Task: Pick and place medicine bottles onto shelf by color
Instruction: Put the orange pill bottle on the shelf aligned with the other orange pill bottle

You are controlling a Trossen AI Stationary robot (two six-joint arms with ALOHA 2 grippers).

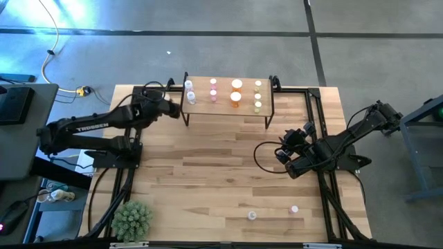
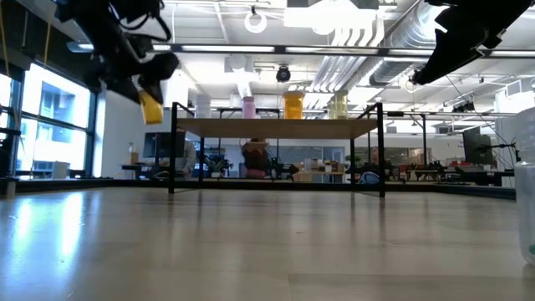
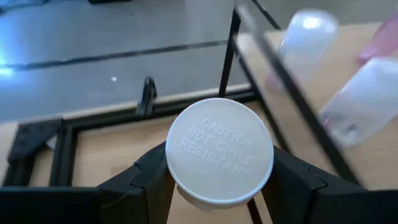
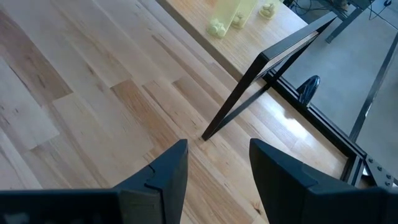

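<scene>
1. The left gripper (image 3: 219, 180) is holding a white-capped bottle (image 3: 219, 158) between its fingers, raised beside the left end of the shelf (image 1: 225, 111). In the low view the bottle's body looks yellow-orange.
2. To place it well, the arm should be carrying it over the shelf edge, keeping it upright, and lowering it among bottles of the same color, probably the orange (image 1: 236, 96) or yellowish (image 1: 257, 105) ones further right.
3. The whitish bottles (image 1: 189, 91) and pink bottles (image 1: 213, 94) are standing between, so it should be passing above their caps.
4. The right gripper (image 4: 214, 177) is waiting empty, fingers partly apart, near the shelf's right leg.
5. Two small bottles (image 1: 252, 215) are standing near the table's front edge, and a green plant ball (image 1: 131, 219) at the front left corner.
</scene>
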